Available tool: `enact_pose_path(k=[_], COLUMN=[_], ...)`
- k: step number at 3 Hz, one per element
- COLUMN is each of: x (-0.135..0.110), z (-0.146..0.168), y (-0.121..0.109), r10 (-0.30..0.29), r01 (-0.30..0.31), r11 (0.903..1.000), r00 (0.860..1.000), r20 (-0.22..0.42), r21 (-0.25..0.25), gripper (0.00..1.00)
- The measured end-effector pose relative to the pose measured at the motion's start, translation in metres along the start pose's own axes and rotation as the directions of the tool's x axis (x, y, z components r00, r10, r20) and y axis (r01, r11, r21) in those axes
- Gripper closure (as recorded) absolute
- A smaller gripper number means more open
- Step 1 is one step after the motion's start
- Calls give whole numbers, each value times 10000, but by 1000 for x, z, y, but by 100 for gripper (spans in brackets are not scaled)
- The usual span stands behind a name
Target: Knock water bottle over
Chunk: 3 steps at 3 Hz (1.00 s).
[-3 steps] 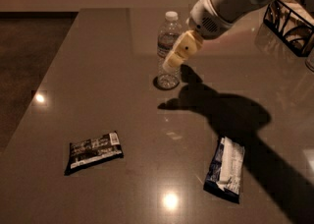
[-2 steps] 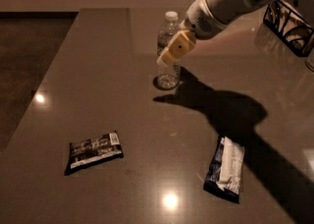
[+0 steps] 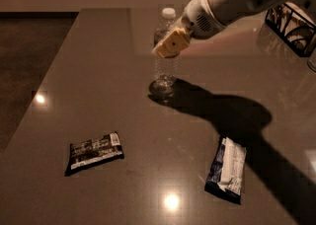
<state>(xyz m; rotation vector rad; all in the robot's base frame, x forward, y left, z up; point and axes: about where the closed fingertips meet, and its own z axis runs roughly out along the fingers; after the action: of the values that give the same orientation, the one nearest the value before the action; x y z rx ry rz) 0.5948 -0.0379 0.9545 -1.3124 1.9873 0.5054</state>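
The water bottle [image 3: 165, 66] stands upright on the grey table [image 3: 98, 71], left of the middle at the back. It is clear and ribbed, with a white cap [image 3: 169, 13]. My gripper [image 3: 170, 45] comes in from the upper right on a white arm [image 3: 232, 2]. Its tan tip lies in front of the bottle's upper body and covers the label band. It appears to touch the bottle there.
A dark snack packet [image 3: 94, 152] lies at the front left. A blue and white snack bar [image 3: 226, 170] lies at the front right. A black wire basket [image 3: 291, 24] stands at the back right. The table's left edge runs diagonally past the packet.
My gripper has moved a little left, onto the bottle's upper body. The bottle still stands upright but has shifted a little to the left.
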Motion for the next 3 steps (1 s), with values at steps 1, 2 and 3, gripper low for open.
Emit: enact_pose_path(k=[1,2,3], x=[-9,4,27], z=[-32,-65,-73], y=[8,8,7], r10=[-241,-397,-576], r01=[241,447,637], r11=[9997,9988,9980], r00=[9997,9809,9283], r20=[-36,-1902,-3672], r21=[95,220,46], gripper=[88,100,100])
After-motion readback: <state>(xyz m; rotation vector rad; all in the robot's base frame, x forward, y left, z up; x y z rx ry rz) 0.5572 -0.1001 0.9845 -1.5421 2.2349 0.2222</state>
